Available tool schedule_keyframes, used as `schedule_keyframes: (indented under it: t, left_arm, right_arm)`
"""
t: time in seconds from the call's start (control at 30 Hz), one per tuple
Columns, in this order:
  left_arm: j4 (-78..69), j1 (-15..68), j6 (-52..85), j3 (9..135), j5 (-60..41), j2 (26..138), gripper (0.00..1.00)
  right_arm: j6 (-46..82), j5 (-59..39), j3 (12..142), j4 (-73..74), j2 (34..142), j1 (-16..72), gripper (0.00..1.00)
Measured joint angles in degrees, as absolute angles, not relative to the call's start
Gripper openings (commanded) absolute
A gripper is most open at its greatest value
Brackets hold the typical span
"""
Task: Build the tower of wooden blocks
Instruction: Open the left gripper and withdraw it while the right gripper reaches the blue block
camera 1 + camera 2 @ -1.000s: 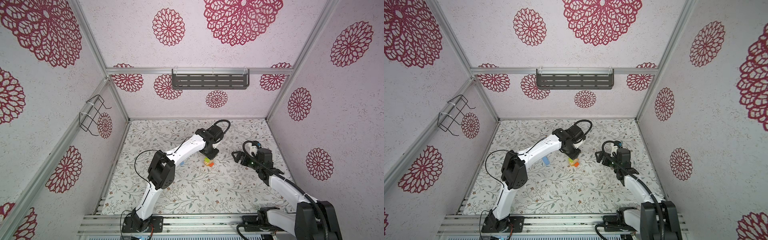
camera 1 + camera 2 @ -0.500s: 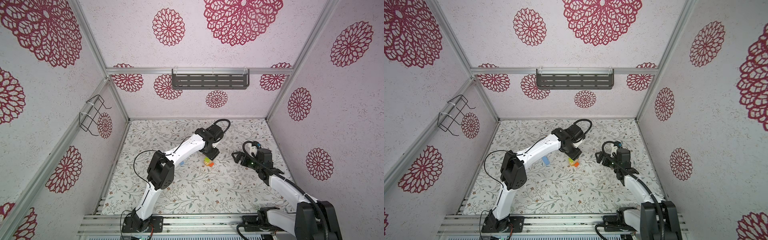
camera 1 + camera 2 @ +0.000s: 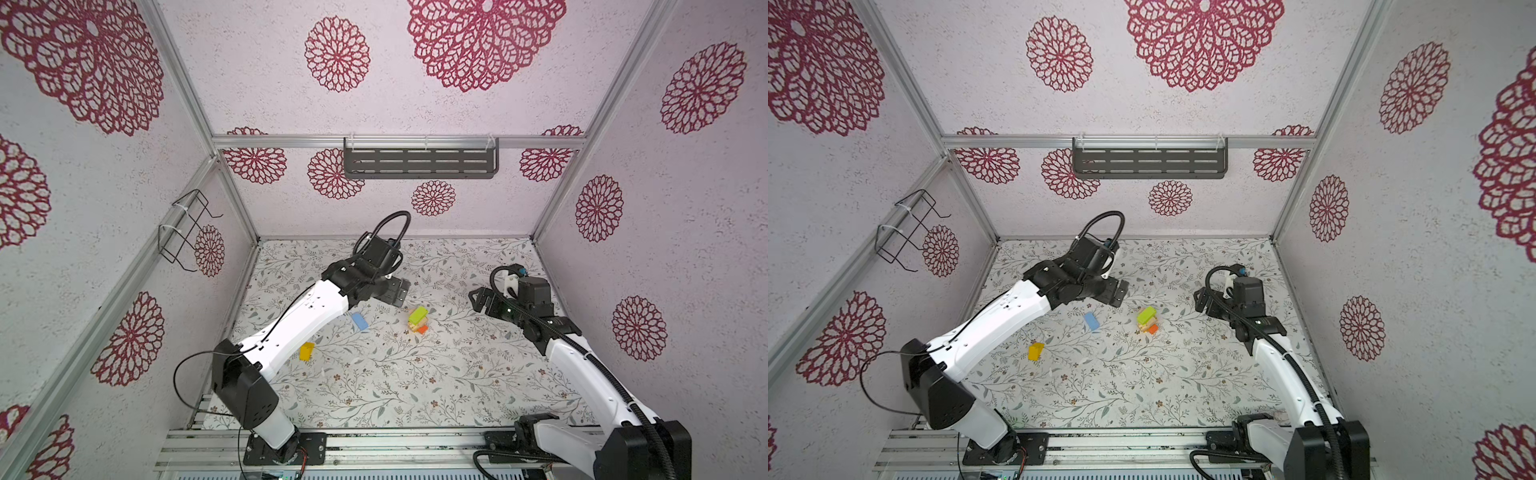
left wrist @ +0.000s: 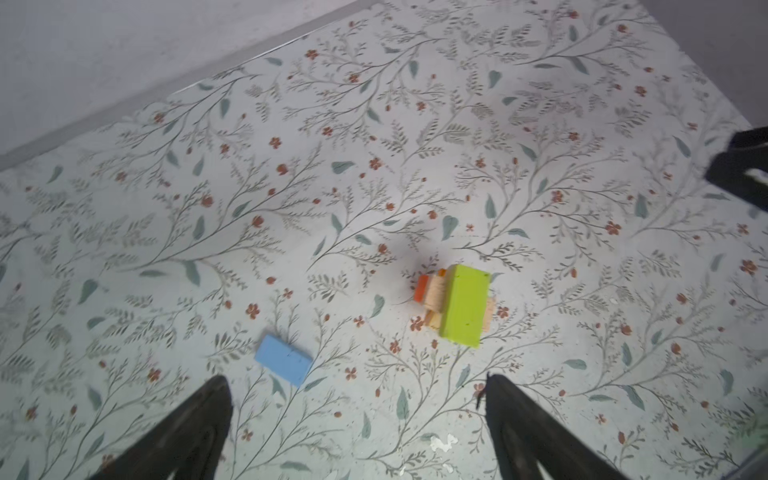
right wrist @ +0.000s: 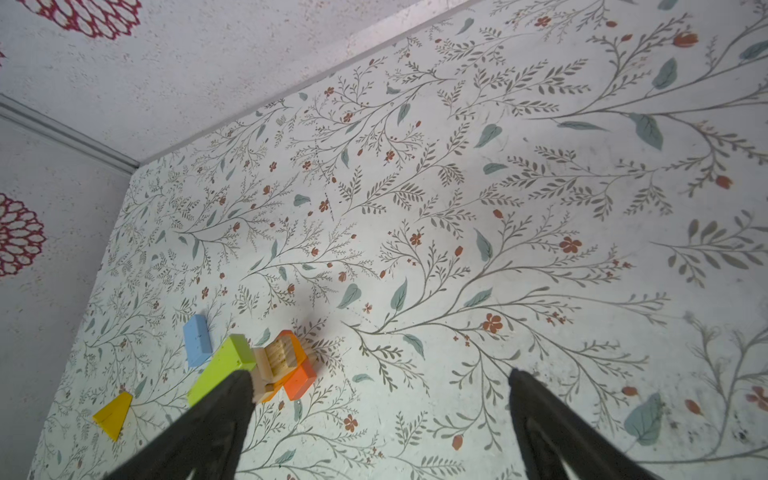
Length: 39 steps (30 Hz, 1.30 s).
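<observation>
While the wood block tower [image 4: 457, 305], green on top, stands just ahead of the left hand [image 4: 355, 379] (spread wide, empty), a blue block [image 4: 284, 359] and a yellow block [image 5: 114, 415] lie unstacked nearby; the right hand [image 5: 380, 374] is likewise spread.

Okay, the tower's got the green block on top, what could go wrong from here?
1. The green block looks skewed and seems to overhang the tan pieces beneath; adding another block could tip the wood block tower.
2. The open left gripper hangs well above the tower; coming down toward the blue block might clip it.
</observation>
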<state>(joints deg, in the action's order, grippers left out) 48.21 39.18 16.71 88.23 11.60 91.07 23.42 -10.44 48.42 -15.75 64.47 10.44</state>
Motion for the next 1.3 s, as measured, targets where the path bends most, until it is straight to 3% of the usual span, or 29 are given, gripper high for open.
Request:
schedule_keyframes:
  t: [0.33, 0.63, 0.97, 1.13, 1.3]
  left_arm:
    - [41.1, 32.5, 33.7, 59.8, 17.2, 74.0, 0.97]
    - [34.3, 29.3, 40.7, 44.2, 19.4, 58.5, 0.97]
    - [28.9, 24.6, 44.1, 35.7, 18.3, 59.1, 0.97]
    - [26.7, 24.3, 45.4, 32.8, 18.3, 59.3, 0.97]
    - [25.9, 23.4, 45.8, 31.1, 18.3, 57.6, 0.97]
  right_arm:
    - [19.2, -1.0, 75.9, -31.4, 82.6, 25.9, 0.83]
    - [16.4, 1.9, 101.6, -42.0, 106.2, 36.3, 0.60]
    - [15.8, 2.3, 128.0, -52.8, 129.6, 43.4, 0.58]
    - [16.0, 2.3, 131.1, -54.2, 134.1, 46.0, 0.55]
    - [16.1, 1.3, 131.2, -54.2, 136.2, 48.1, 0.47]
